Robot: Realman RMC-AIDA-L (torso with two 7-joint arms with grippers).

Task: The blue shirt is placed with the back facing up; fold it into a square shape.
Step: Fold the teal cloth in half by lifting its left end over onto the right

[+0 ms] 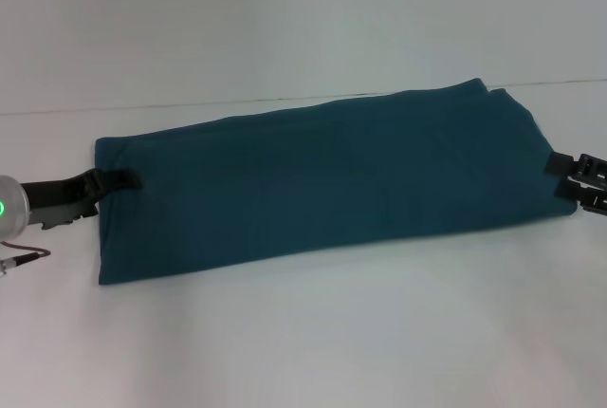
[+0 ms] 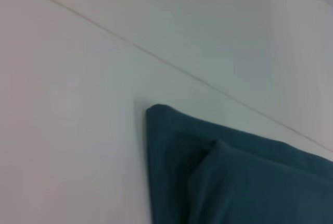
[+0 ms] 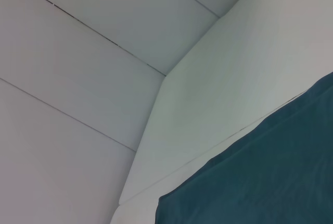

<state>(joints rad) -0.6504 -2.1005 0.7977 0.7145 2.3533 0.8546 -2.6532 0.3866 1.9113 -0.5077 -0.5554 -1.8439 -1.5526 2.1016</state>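
While my left gripper (image 1: 121, 180) is open at one end of the long-folded dark teal-blue soft cotton shirt (image 1: 322, 180), my right gripper (image 1: 567, 169) sits at the other — grip unclear — crosswise folds remain.

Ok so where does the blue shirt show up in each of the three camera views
Head view: the blue shirt lies folded into a long band across the middle of the white table, the left gripper at one short end, the right gripper at the other.
Left wrist view: one folded corner of it, lower right.
Right wrist view: another corner, lower right.
Shared landmark: the white table.
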